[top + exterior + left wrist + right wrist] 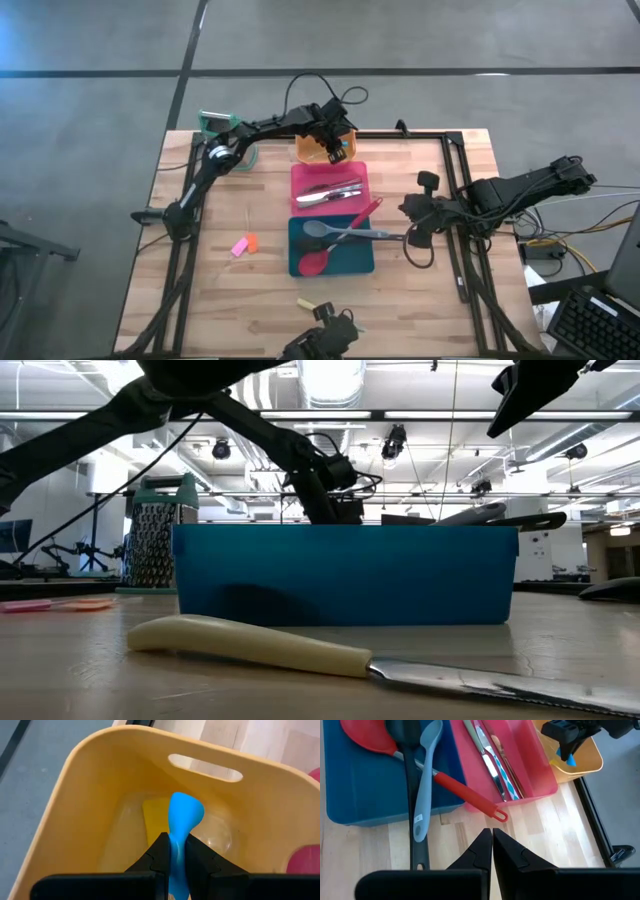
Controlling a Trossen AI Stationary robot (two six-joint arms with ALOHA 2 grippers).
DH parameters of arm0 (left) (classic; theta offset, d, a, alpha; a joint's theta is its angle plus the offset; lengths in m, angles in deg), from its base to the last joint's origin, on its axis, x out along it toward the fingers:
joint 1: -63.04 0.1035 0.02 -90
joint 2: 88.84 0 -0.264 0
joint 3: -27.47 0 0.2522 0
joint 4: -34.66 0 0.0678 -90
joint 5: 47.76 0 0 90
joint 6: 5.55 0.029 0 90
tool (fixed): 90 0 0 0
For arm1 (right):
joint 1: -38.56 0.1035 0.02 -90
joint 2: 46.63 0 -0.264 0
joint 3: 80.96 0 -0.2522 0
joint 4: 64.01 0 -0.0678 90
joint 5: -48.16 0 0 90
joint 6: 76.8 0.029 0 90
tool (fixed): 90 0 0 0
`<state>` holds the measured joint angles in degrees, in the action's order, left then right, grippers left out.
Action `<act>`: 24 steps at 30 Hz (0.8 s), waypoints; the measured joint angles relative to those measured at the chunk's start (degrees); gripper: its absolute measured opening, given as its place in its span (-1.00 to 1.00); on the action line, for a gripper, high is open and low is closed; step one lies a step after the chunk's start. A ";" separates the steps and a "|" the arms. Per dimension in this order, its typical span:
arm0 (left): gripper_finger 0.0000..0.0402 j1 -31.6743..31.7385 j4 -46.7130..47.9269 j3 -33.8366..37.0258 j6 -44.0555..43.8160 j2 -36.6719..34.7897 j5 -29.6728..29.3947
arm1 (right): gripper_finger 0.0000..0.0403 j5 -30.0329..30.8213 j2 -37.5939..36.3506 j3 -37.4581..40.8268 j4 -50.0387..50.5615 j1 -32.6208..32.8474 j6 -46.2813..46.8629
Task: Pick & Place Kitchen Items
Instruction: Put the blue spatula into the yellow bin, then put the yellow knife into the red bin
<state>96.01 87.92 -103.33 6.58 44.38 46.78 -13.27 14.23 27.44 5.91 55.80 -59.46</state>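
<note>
Where the orange tray [75, 795] gapes, blue piece [184, 812] pinched upright within left gripper [174, 851].

Table [420, 290] is pale wood planks, matt. Orange tray [90, 795], pink tray [540, 775] and teal tray [360, 795] look smooth glossy plastic; cutlery [492, 767] shiny metal. Knife [330, 655]: smooth cream plastic handle, metal blade

A lab hall: exposed ceiling pipes [420, 415], strip lights [330, 375], grey concrete floor [100, 110].
</note>
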 joint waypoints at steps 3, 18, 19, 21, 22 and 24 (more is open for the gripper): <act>-0.83 0.01 0.10 0.00 -0.45 0.05 0.00 | -0.96 0.01 -0.02 0.00 0.00 0.00 0.05; -0.14 0.02 1.50 -1.77 -0.46 -0.41 0.10 | -0.96 0.01 0.00 0.00 0.04 0.00 0.19; -0.14 0.02 2.67 -2.43 -0.46 -0.65 0.09 | -0.96 0.01 -0.02 0.00 0.04 0.00 0.20; -0.13 -0.01 5.48 -4.21 -0.58 -1.02 0.09 | -0.96 0.01 -0.01 0.00 0.07 -0.02 0.18; -0.13 -0.04 7.25 -5.36 -0.71 -1.22 0.09 | -0.96 0.01 -0.02 0.00 0.08 -0.02 0.19; -0.13 -0.16 12.17 -8.11 -1.20 -1.67 0.09 | -0.96 0.01 0.00 0.00 0.11 -0.02 0.18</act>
<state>95.86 100.09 -111.43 5.38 42.71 46.86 -13.27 14.23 27.44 6.02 55.77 -59.28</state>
